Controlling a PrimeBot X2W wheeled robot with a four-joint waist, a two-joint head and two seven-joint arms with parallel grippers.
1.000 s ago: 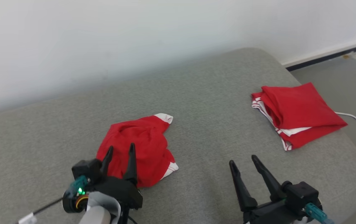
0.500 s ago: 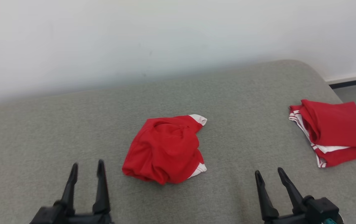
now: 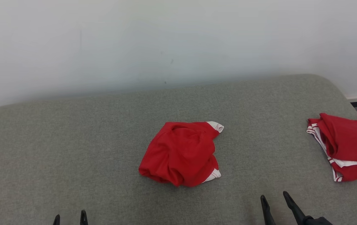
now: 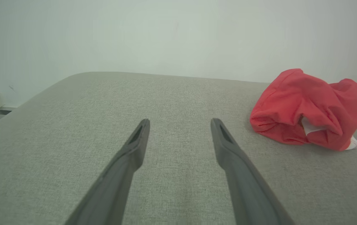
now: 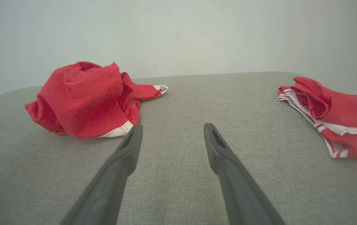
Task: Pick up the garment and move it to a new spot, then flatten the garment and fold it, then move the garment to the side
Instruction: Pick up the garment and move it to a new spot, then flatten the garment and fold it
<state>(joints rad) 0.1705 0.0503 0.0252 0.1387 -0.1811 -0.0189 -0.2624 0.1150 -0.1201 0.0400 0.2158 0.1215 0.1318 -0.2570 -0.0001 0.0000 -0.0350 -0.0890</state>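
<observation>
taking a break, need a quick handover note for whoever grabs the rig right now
Left gripper: open, empty, over the grey cushion; the crumpled garment lies off to its right, not touched.
Right gripper: open, empty, pointing between the crumpled garment and a folded red garment at the cushion's right edge.
Done: one garment lies folded at the side.
Left: the crumpled one is neither flattened nor folded. Grasp it, spread it, fold it, move it aside.
</observation>
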